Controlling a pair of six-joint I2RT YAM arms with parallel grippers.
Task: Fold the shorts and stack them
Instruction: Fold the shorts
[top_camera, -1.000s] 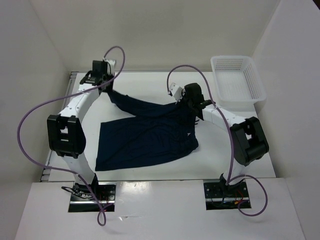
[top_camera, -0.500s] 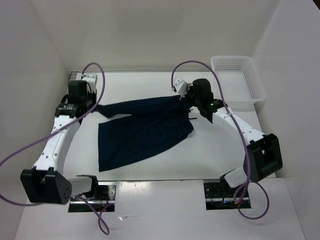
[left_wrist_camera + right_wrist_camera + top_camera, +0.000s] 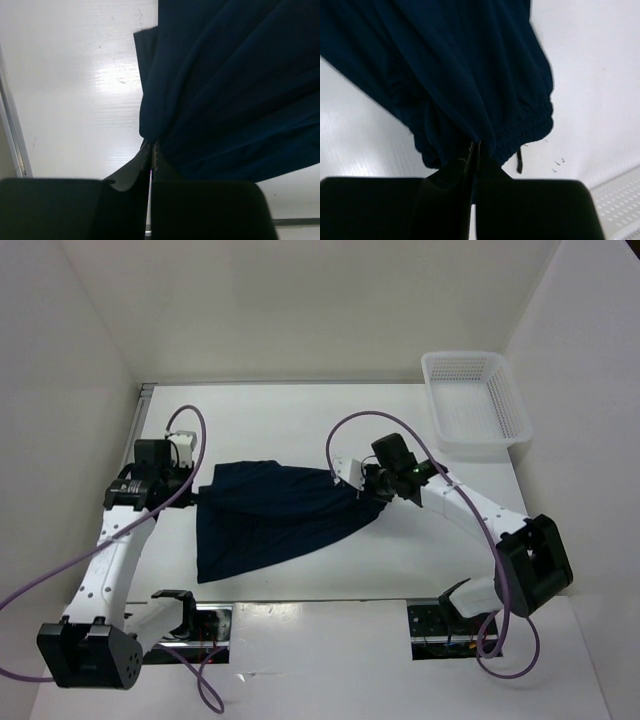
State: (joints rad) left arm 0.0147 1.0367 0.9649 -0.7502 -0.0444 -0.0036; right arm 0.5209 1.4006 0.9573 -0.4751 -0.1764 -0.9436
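Table (image 3: 300, 410): white, with the shorts (image 3: 270, 525) across its middle, between the two arms.

Shorts: navy. The raised edge between the arms has been brought toward the near side, over the lower part, with a fold behind it. Judged a two-point hold that brings the cloth over for a fold.

Left gripper (image 3: 197, 492): jaws pinched tight on the left corner, with the fabric fanning away to its right.

Right gripper (image 3: 357, 483): jaws pinched tight on the gathered waistband, with the cloth spreading out from its tips.

Drawstring (image 3: 519, 162): a short end dangles loose just beside the right pinch.
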